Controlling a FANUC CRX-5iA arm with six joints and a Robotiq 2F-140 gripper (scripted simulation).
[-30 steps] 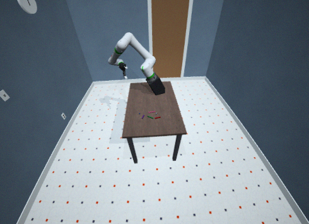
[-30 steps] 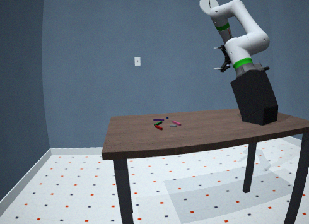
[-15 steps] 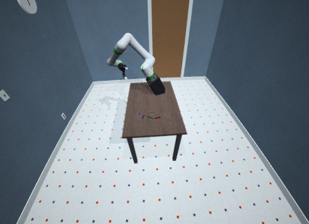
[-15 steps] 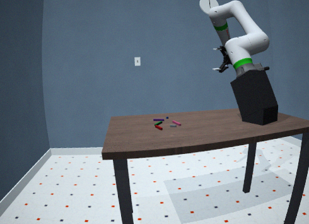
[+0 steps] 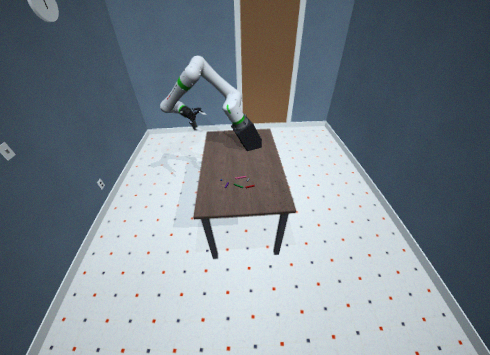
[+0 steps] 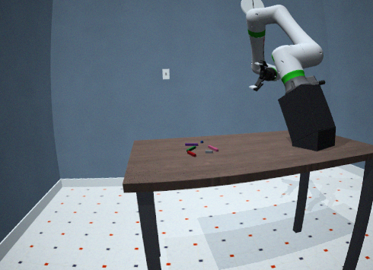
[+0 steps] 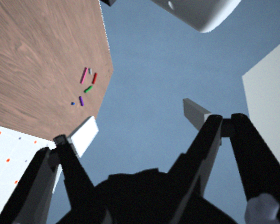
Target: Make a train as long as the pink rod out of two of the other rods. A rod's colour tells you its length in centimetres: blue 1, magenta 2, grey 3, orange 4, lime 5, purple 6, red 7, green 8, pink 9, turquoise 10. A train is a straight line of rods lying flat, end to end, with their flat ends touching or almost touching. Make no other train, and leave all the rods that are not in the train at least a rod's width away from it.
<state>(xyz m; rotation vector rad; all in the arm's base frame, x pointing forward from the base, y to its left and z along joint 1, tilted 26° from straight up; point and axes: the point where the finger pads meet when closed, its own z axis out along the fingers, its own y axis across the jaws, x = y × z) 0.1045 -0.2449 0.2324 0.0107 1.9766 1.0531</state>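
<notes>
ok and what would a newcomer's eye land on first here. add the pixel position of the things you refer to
Probably the white arm [image 5: 214, 78] [image 6: 298, 30], bent high over one end of the brown table [image 5: 240, 157] [image 6: 247, 157], its open gripper [image 5: 199, 120] [image 6: 253, 76] [image 7: 138, 115] out past the edge. Next, the small bright rods lying loosely grouped toward the table's other end.

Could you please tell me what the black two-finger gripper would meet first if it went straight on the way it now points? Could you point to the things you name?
Probably the blue-grey wall [image 7: 146, 95], seen between the open fingers of the gripper [image 5: 199, 120] [image 6: 255, 76] [image 7: 138, 115]; the brown wooden table [image 5: 225, 152] [image 6: 247, 151] [image 7: 41, 50] lies off to one side, though depth is unclear.
</notes>
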